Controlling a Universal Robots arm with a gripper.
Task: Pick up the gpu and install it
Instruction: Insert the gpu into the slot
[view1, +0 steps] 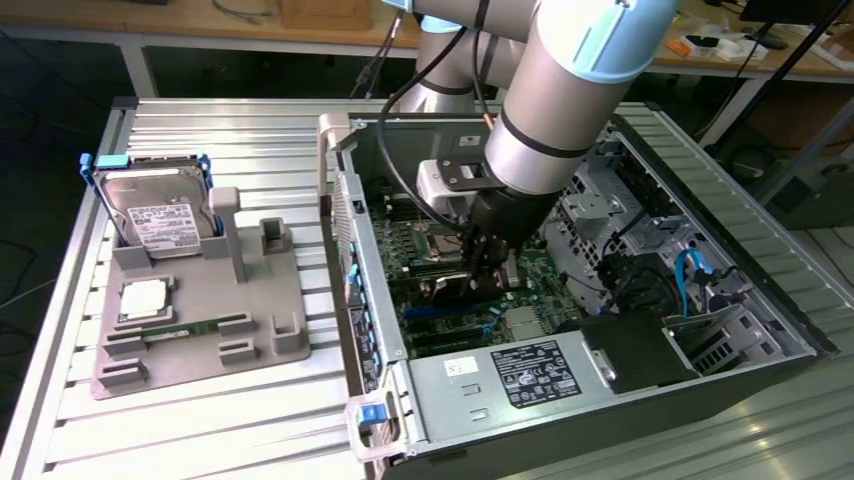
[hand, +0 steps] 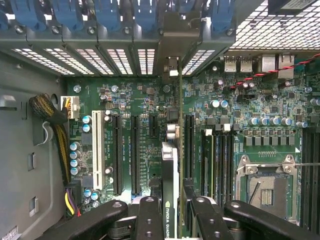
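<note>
My gripper (view1: 477, 265) reaches down into the open computer case (view1: 747, 290) and is shut on the gpu (view1: 446, 288). In the wrist view the gpu (hand: 170, 165) shows edge-on as a thin upright card, with a black finger (hand: 149, 220) on each side of it and my gripper (hand: 175, 212) closed around its labelled edge. The card hangs over the green motherboard (hand: 125, 100), lined up among the long black expansion slots (hand: 136, 150). Its metal bracket end (hand: 172, 65) points at the case's rear slot openings. I cannot tell whether it touches a slot.
Outside the case, a grey fixture (view1: 200, 320) on the slatted table holds a silver hard drive (view1: 158, 222), a processor (view1: 144, 298) and a green memory stick (view1: 174, 328). The power supply (view1: 527, 370) and a cable bundle (hand: 50, 115) crowd the case interior.
</note>
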